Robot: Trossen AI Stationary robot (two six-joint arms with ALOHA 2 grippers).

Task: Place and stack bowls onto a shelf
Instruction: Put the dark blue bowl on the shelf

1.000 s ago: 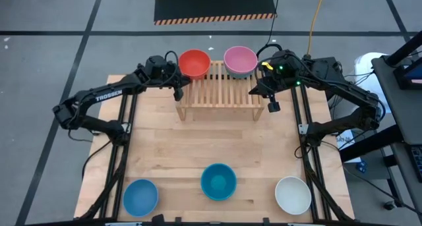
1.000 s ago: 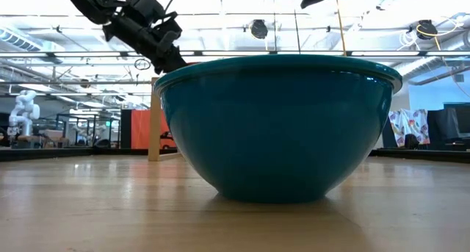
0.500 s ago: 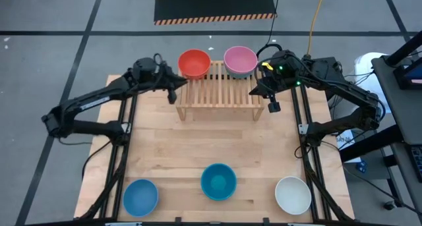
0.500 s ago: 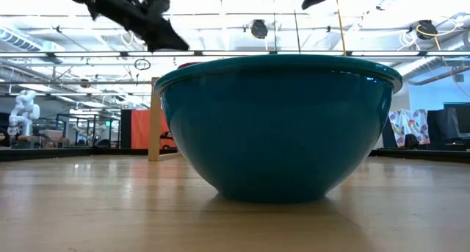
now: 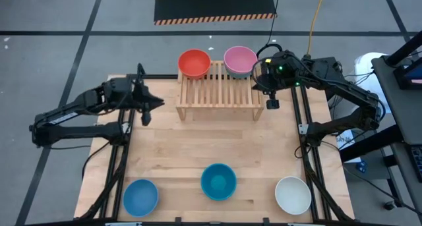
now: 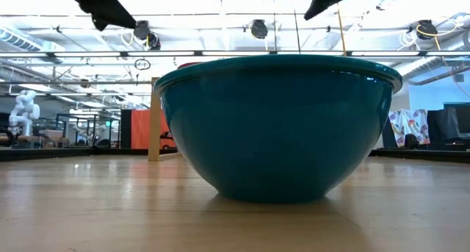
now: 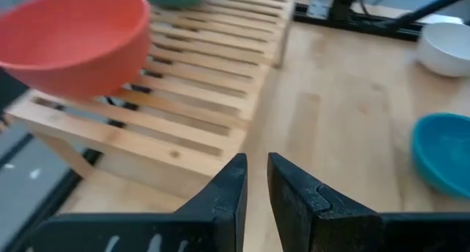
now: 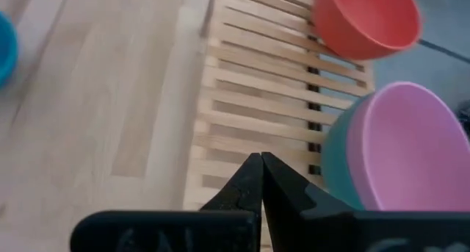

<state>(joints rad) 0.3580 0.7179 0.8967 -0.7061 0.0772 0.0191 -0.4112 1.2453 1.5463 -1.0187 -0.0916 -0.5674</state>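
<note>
1. Left gripper [image 5: 146,105] hovers left of the shelf [image 5: 218,87], fingers nearly together, empty.
2. Right gripper [image 8: 261,180], clenched on nothing, hangs by the shelf's right end.
3. Red bowl [image 5: 194,63] and pink bowl [image 5: 240,60] sit on the shelf; the pink seems nested in a darker bowl.

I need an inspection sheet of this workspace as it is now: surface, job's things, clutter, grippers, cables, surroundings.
Surface: wooden table, flat.
Job's things: shelf at the far edge; red bowl on its far left; pink bowl nested in a teal bowl on its far right. Light blue bowl, teal bowl and white bowl along the near edge.
Clutter: nothing seen.
Grippers: left gripper left of the shelf, nearly shut, empty; right gripper at the shelf's right end, shut, empty.
Cables: yellow cable on the floor.
Surroundings: striped floor mat.
</note>
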